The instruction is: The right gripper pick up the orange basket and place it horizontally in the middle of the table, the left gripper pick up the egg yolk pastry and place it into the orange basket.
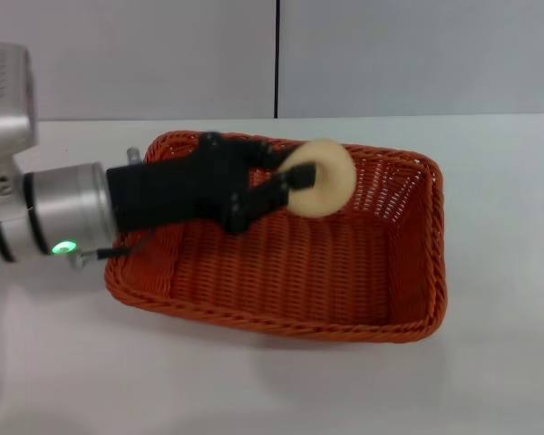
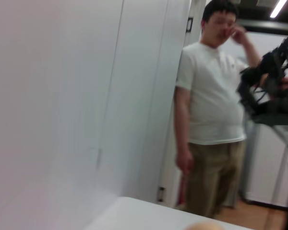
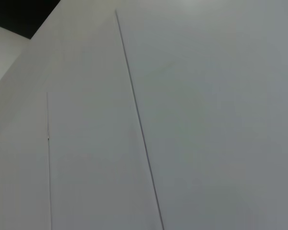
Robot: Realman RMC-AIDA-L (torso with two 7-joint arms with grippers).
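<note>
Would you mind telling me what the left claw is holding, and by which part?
The left claw grips the egg yolk pastry by its edge, above the orange basket.

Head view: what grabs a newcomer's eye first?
The orange basket in the middle of the white table. Above its interior, the left claw reaches in from the left, shut on the egg yolk pastry, held clear of the basket floor. The right claw is out of view.
</note>
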